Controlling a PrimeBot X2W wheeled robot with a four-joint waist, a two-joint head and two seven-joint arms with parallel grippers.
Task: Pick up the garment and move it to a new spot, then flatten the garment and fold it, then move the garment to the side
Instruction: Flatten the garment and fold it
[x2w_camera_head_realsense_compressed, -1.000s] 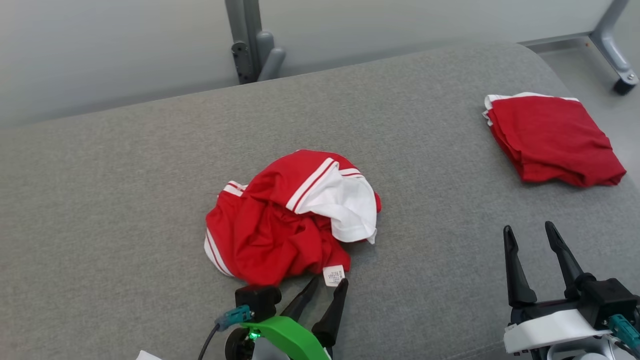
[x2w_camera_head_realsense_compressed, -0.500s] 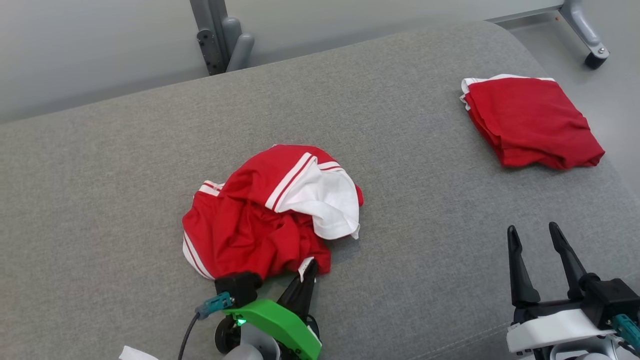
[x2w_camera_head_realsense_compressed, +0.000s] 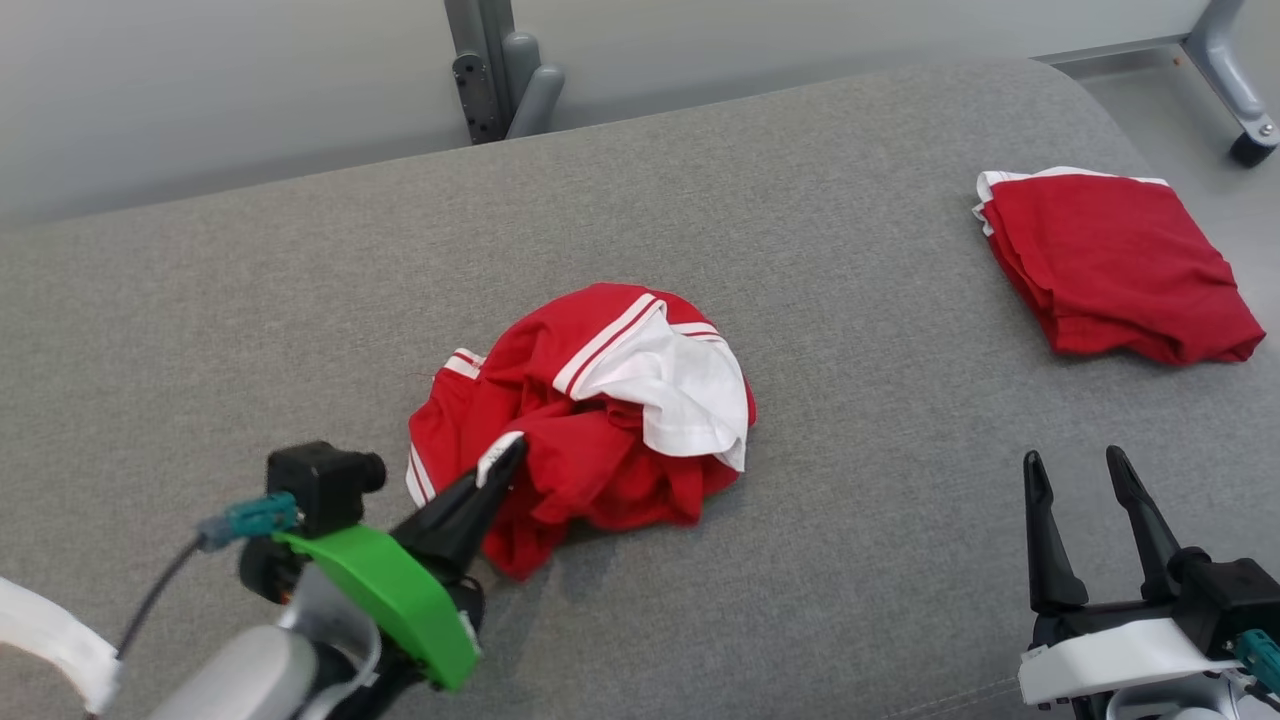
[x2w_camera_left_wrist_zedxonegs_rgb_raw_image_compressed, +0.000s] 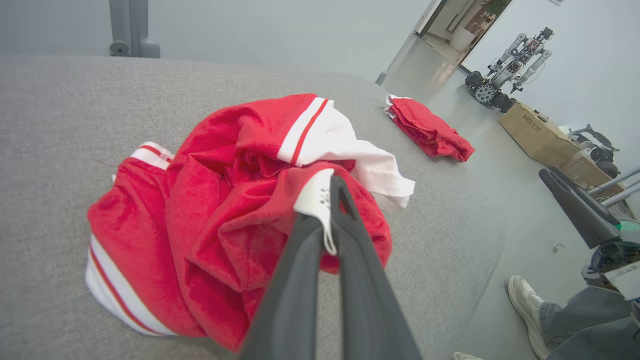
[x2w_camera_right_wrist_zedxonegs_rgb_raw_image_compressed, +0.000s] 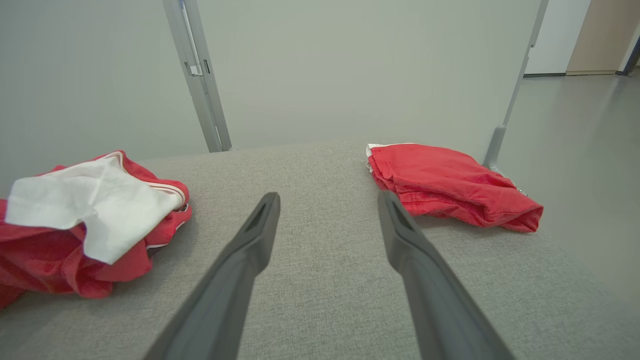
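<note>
A broad grey fabric-covered surface (x2w_camera_head_realsense_compressed: 300, 300) stretches across the room in front of the robot, rounded at its far right corner. Near its middle lies the garment (x2w_camera_head_realsense_compressed: 590, 440), a crumpled heap of bright red cloth. White double stripes run along its hems, and a plain white panel (x2w_camera_head_realsense_compressed: 690, 390) is flopped over the top right of the pile. The heap bunches up high in the centre and spreads lower toward the left, where a striped edge rests on the grey cloth. Its near edge is pulled up clear of the surface.

Well apart from it, by the far right edge of the surface, a second red garment (x2w_camera_head_realsense_compressed: 1120, 265) sits folded into a neat flat stack with a sliver of white showing at its back corner.

The left gripper (x2w_camera_head_realsense_compressed: 512, 450), on its green-shelled wrist, reaches in from the lower left. Its two dark fingers are pressed together, pinching the garment's near edge along with a small white label (x2w_camera_left_wrist_zedxonegs_rgb_raw_image_compressed: 315, 197) sewn there. The right gripper (x2w_camera_head_realsense_compressed: 1072, 456) hangs at the lower right above bare grey fabric with its fingers spread and nothing between them, near neither garment.

Behind the surface stands a grey metal post (x2w_camera_head_realsense_compressed: 490, 60). From the left wrist's side, a cardboard box (x2w_camera_left_wrist_zedxonegs_rgb_raw_image_compressed: 537, 132) sits on the floor, and a person's pale shoe (x2w_camera_left_wrist_zedxonegs_rgb_raw_image_compressed: 525, 300) rests nearer.
</note>
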